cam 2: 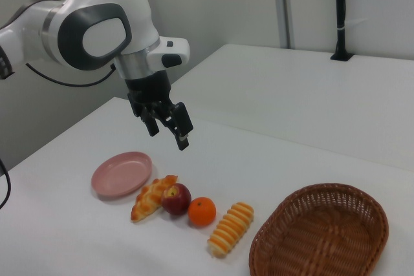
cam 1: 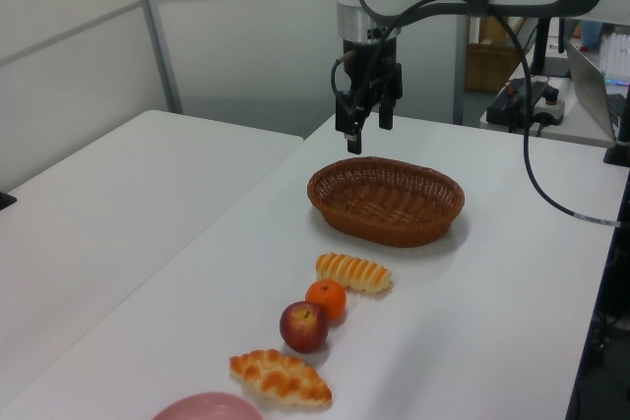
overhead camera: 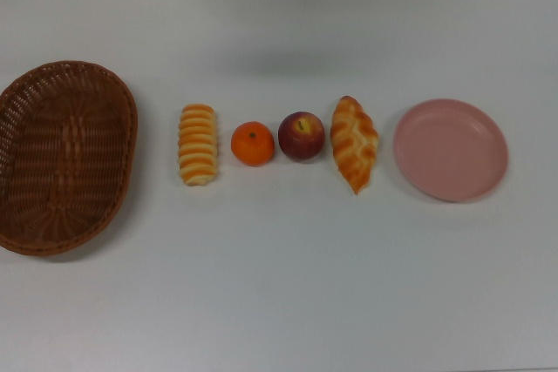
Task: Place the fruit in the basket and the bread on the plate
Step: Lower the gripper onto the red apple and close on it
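- The arm (cam 2: pixel 97 24) is clad in glossy white shells, with dark grey rounded panels set at the joints.
- A black cable (cam 1: pixel 536 174) is seen trailing from the arm.
- Above the black gripper (cam 2: pixel 169 125), a silvery metal collar is fitted.

One basket (overhead camera: pixel 65 156), one plate (overhead camera: pixel 450 149), two breads: roll (overhead camera: pixel 198 144), loaf (overhead camera: pixel 354 143); two fruits: mandarin (overhead camera: pixel 253 144), apple (overhead camera: pixel 302 136).

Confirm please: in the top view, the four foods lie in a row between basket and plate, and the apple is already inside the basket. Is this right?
Not quite. The apple is not in the basket; the top view shows it on the table, between the mandarin and the braided loaf. The rest is right.
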